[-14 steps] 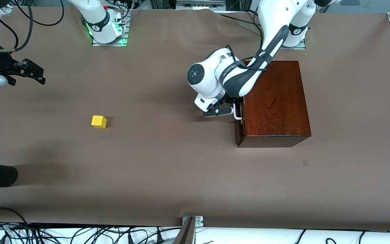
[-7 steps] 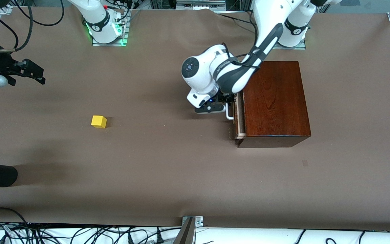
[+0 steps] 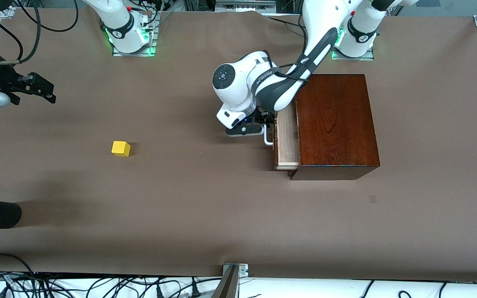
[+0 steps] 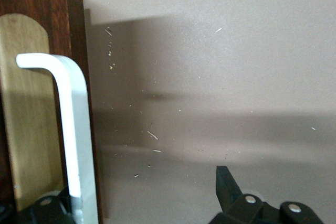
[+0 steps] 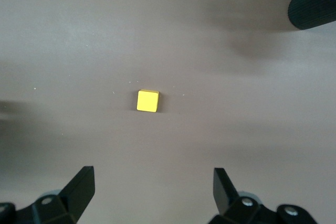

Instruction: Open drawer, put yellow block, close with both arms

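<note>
The right gripper (image 3: 42, 92) waits with jaws spread wide over the table at the right arm's end. The small bright yellow cube (image 3: 121, 148) sits on the brown table (image 3: 205, 215), well apart from the box and closest to that gripper. The left gripper (image 3: 259, 129) hooks the white bar handle (image 3: 266, 138) of the pale wooden drawer (image 3: 287, 140), partly slid from the glossy reddish-brown box (image 3: 334, 124); its jaws stand apart, one finger beside the bar. The handle's long axis crosses the pull direction. No legible writing.

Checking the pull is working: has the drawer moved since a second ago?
Yes. The drawer has slid out of the wooden box, which stays put, toward the right arm's end, drawn by the left gripper.
</note>
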You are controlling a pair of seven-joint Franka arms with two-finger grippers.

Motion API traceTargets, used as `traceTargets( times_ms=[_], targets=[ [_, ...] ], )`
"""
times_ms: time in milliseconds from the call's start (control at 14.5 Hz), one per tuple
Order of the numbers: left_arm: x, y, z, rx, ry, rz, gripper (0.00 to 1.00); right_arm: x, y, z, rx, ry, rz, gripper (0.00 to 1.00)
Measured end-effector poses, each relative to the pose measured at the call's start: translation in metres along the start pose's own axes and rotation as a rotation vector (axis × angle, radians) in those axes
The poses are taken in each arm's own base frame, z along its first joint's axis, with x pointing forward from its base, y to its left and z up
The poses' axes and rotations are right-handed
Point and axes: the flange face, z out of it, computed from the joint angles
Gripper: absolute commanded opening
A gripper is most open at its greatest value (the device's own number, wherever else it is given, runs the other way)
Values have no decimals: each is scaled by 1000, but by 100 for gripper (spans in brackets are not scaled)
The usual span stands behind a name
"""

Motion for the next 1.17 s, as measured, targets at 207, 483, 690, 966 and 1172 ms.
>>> traceTargets(
  times_ms=[207, 483, 690, 966, 1172],
  targets=[
    [0, 5, -2, -16, 8, -2, 100, 2, -2, -1, -1, 14, -4, 100],
    [-3, 8, -2, -15, 16, 3, 100, 10, -5, 15, -2, -10, -8, 100],
    [-3, 11, -8, -24, 25, 3, 100, 29, -5, 61, -11, -78, -6, 100],
    [-7, 14, -19, -6, 19, 5, 100, 43, -5, 80, -16, -91, -20, 100],
    [-12, 14, -64, -11, 24, 1, 100, 48, -7, 95, -13, -119, -21, 100]
  ],
)
